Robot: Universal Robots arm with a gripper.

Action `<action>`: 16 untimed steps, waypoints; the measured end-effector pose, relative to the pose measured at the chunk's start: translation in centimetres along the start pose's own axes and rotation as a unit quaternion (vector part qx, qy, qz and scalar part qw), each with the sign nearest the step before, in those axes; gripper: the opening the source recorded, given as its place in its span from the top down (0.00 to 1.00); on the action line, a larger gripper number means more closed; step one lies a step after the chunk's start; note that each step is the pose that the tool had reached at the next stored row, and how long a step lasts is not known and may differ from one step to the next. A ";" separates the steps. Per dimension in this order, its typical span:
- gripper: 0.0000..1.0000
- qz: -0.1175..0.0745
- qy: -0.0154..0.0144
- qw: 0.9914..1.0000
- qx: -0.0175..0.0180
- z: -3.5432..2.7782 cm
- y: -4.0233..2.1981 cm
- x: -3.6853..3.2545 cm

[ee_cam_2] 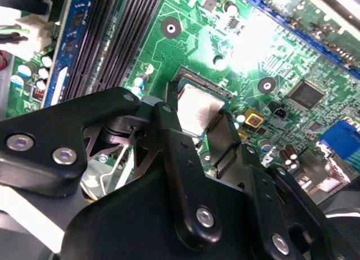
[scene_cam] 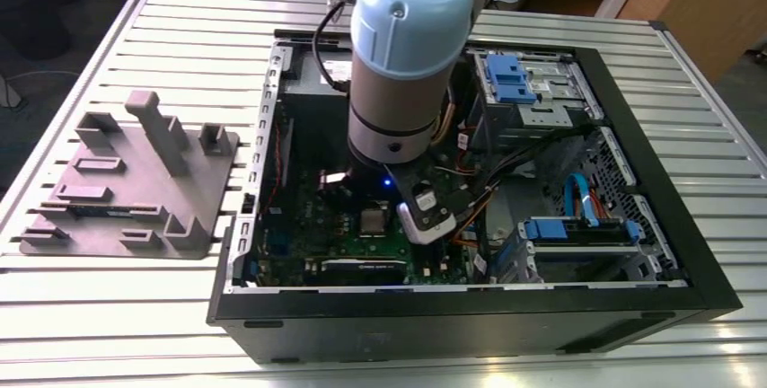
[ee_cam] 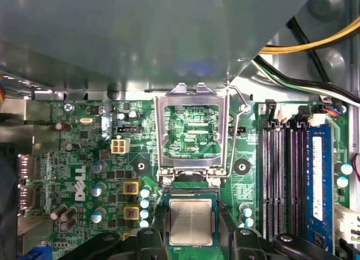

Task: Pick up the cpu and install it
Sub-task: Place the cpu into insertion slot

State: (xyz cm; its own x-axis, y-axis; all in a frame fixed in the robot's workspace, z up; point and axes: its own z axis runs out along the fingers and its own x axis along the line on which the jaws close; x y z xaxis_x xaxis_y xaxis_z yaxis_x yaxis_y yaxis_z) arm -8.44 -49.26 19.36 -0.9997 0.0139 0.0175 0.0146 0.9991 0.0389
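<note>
A robot arm [scene_cam: 408, 65] reaches down into an open black computer case [scene_cam: 480, 321] that lies on its side on a slatted metal table [scene_cam: 108, 316]. A grey plastic tray [scene_cam: 180, 199] rests on the table just beside the case, on the exterior view's left. Inside the case the gripper [ee_cam_2: 197, 122] hangs low over the green circuit board [ee_cam: 84, 142]. The cpu [ee_cam: 191, 222], a small square chip with a silver-grey top, is held flat just above its socket on that board, and in both wrist views the gripper's black frame comes down on two opposite sides of it, very close to its edges. The jaws are clamped on the chip. The socket's metal hold-down frame [ee_cam: 159, 136] is swung up and open on the side of the socket away from the gripper, with its thin wire lever [ee_cam: 239, 102] raised beside it. A row of long dark memory slots [ee_cam: 281, 181] runs along the board near the socket
</note>
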 end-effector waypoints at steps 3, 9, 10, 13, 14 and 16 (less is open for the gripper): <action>0.55 0.001 0.000 1.000 0.000 0.00 0.00 -0.15; 0.55 0.002 0.000 1.000 0.000 0.08 -0.06 -0.16; 0.55 0.002 0.000 1.000 0.000 0.08 -0.06 -0.15; 0.55 0.002 0.000 1.000 0.000 0.11 -0.07 -0.08; 0.55 0.002 0.000 1.000 0.000 0.11 -0.06 -0.07; 0.55 0.002 0.000 1.000 0.000 0.12 -0.07 -0.05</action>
State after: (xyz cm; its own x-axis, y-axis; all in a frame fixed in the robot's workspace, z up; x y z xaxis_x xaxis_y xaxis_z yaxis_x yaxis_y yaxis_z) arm -8.39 -49.32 19.24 -0.9997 0.0171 0.0176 0.0177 0.9991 0.0386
